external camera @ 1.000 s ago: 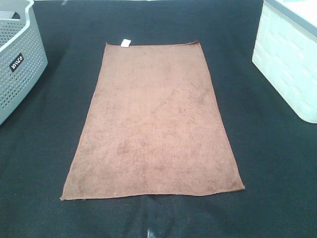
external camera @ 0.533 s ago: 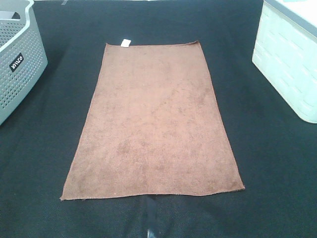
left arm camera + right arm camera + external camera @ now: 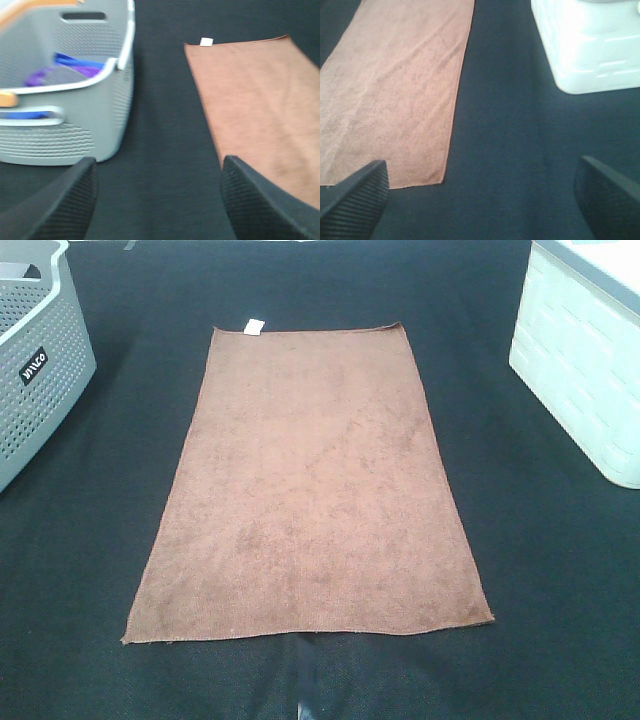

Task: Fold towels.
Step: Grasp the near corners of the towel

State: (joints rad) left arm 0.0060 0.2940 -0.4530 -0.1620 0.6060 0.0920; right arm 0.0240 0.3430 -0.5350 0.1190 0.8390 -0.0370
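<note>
A reddish-brown towel (image 3: 310, 485) lies flat and unfolded on the black table, long side running away from me, with a small white tag (image 3: 254, 327) at its far short edge. Neither arm shows in the exterior high view. In the left wrist view the towel (image 3: 260, 100) lies beside my left gripper (image 3: 160, 200), which hangs open above bare black cloth, its fingers (image 3: 60, 200) wide apart and empty. The right gripper (image 3: 480, 200) is also open over black cloth, near the towel's (image 3: 395, 90) near corner, holding nothing.
A grey perforated basket (image 3: 35, 350) stands at the left edge; its inside (image 3: 75, 70) holds blue and purple items. A white crate (image 3: 585, 360) stands at the right edge. Black cloth (image 3: 540, 570) covers the whole table.
</note>
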